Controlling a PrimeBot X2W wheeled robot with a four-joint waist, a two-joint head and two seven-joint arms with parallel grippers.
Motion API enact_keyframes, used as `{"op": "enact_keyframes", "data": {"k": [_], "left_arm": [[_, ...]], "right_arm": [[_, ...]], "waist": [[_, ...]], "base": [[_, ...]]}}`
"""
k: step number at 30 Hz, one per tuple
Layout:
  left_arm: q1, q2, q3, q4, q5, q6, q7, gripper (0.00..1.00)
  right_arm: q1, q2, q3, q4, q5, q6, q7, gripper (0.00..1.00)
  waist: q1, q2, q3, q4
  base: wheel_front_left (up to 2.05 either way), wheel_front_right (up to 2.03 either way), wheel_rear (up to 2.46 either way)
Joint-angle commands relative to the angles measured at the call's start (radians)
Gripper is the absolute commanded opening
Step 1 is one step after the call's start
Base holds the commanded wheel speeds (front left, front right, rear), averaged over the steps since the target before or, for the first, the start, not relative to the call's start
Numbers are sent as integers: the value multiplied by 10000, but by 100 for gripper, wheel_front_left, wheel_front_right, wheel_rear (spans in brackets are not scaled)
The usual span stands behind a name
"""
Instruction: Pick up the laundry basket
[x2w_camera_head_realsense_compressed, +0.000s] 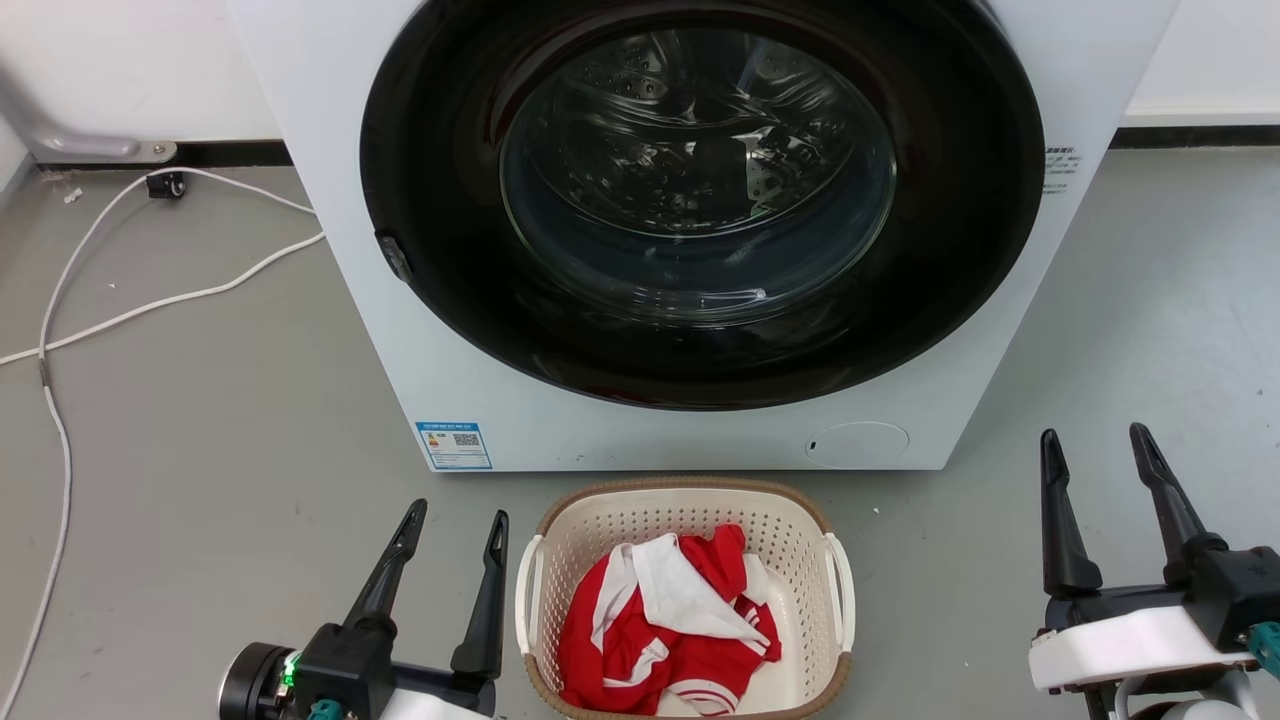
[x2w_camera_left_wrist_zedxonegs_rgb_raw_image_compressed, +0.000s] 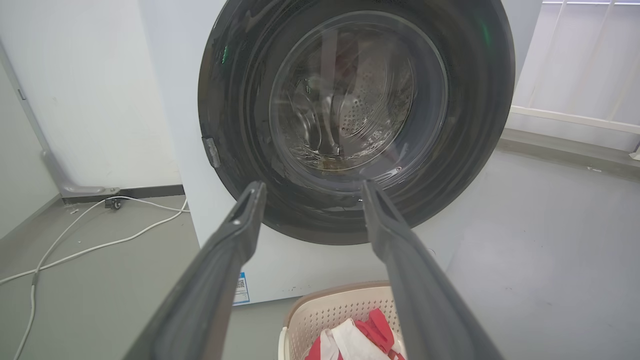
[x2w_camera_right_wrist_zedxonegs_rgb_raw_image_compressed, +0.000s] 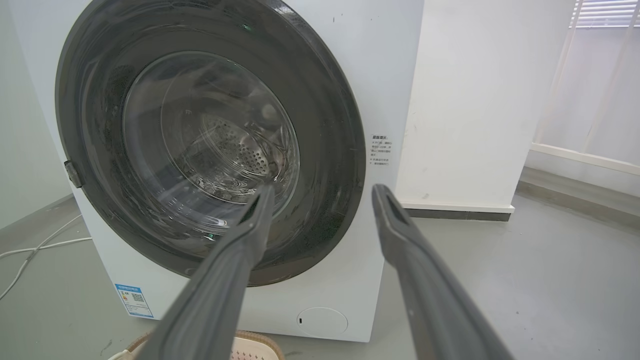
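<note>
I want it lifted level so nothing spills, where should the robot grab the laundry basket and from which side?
Probably best to grip the laundry basket by its two white side handles. It stands upright between the open grippers, so the left gripper comes from the left to the left handle, the right gripper from the right to the right handle. Each bows outward, leaving a finger gap.

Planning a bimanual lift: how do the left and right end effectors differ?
The dark two-fingered left end effector stands close beside the cream perforated plastic laundry basket; the dark right end effector stands well clear of it. The left sits lower in head view than the right. Both are open.
</note>
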Motion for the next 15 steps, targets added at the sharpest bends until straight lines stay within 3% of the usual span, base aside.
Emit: {"op": "enact_keyframes", "data": {"k": [1, 10, 15], "left_arm": [[-23, -7, 35, 35, 31, -27, -50, 100], [-269, -24, 202, 590, -107, -57, -39, 100], [-1274, -24, 266, 1881, -178, -95, -39, 100]], "right_arm": [[7, -27, -4, 23, 44, -3, -21, 100], [-291, -25, 143, 265, 34, -3, -21, 100], [-1137, -22, 434, 991, -71, -3, -21, 100]], "waist": [[0, 0, 11, 4], [0, 0, 610, -70], [0, 0, 1976, -136]], "base": [[0, 0, 0], [0, 0, 0], [0, 0, 0]]}}
